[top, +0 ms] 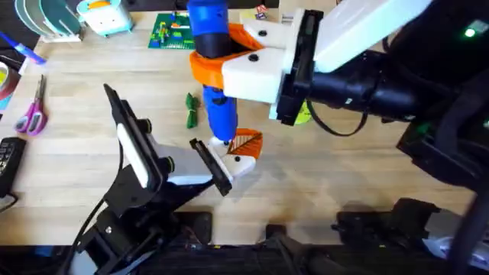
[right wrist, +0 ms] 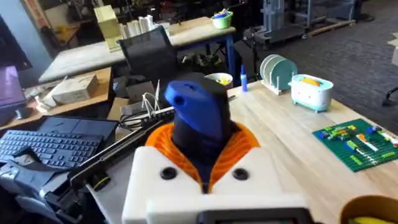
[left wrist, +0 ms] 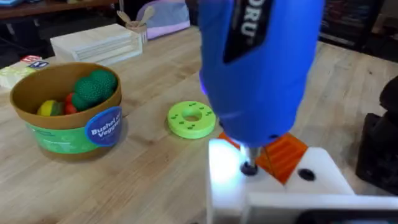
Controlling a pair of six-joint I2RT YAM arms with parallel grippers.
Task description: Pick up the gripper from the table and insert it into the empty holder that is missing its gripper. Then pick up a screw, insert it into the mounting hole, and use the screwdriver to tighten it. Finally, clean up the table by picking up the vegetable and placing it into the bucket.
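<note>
My right gripper [top: 229, 65] [right wrist: 202, 162] reaches across the table and is shut on the blue screwdriver [top: 218, 99] [right wrist: 199, 115], holding it upright. Its metal bit [left wrist: 249, 163] comes down onto the white holder [left wrist: 273, 190] [top: 238, 164] at the end of my left arm. The orange gripper [left wrist: 285, 152] [top: 248, 141] sits in that holder, right beside the bit. My left gripper [top: 243, 153] lies low on the table under the screwdriver. The dark green vegetable [top: 191, 109] lies on the table left of the screwdriver. The yellow-gold bucket [left wrist: 68, 134] holds several toy vegetables.
A lime-green disc with holes [left wrist: 191, 118] lies between the bucket and the holder. Pink scissors [top: 32, 111] and a black remote [top: 8, 156] are at the table's left edge. A green brick plate [top: 172, 30] and a teal toy [top: 103, 15] stand at the back.
</note>
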